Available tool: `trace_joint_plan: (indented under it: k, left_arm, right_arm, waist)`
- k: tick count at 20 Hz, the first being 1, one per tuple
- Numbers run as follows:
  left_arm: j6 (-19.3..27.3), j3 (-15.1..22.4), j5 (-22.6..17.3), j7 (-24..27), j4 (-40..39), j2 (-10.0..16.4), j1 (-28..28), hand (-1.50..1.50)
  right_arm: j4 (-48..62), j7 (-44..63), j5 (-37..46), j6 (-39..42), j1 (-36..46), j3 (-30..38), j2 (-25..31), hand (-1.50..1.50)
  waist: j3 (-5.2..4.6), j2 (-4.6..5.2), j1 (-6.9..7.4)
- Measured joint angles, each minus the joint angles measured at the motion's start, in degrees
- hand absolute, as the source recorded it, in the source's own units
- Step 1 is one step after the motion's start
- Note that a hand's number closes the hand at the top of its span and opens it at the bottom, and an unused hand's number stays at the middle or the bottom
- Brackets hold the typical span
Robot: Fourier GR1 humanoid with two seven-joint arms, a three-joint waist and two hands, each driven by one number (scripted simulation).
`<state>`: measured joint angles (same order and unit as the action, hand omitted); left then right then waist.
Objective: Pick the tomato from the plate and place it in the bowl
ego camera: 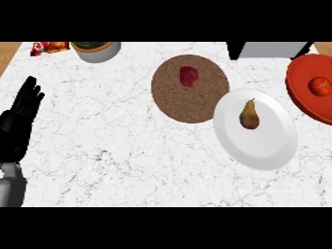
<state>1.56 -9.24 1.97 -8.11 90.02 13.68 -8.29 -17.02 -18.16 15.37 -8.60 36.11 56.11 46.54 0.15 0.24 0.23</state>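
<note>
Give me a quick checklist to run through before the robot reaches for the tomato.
1. Tomato found, lying on the red plate at the view's right edge: ok.
2. Nothing on or against the tomato: ok.
3. Right hand in view for the reach: not ok, it does not show.
4. Left hand open and holding nothing, resting at the left edge: ok.
5. Grey bowl found, far left at the back: ok. Whether it has room inside: cannot tell, something dark shows in it.
6. Tomato told apart from the red fruit on the brown plate: ok.
</note>
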Motion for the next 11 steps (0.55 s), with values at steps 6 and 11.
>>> trace_joint_plan:
  k: [6, 11]
  left_arm:
    - [0.41, -0.24, 0.49, -0.1, -0.15, -0.18, 0.1, 0.0]
    - [0.14, -0.26, 0.62, -1.1, 0.4, -0.12, -0.34, 0.0]
  right_arm:
    - [0.28, -4.93, -6.68, 12.15, -10.18, 3.98, 2.55, -1.5]
    - [-1.43, -8.12, -11.65, 19.52, -15.85, 5.05, 2.69, -1.5]
  waist:
    - [-0.05, -0.2, -0.56]
    - [-0.09, -0.26, -0.53]
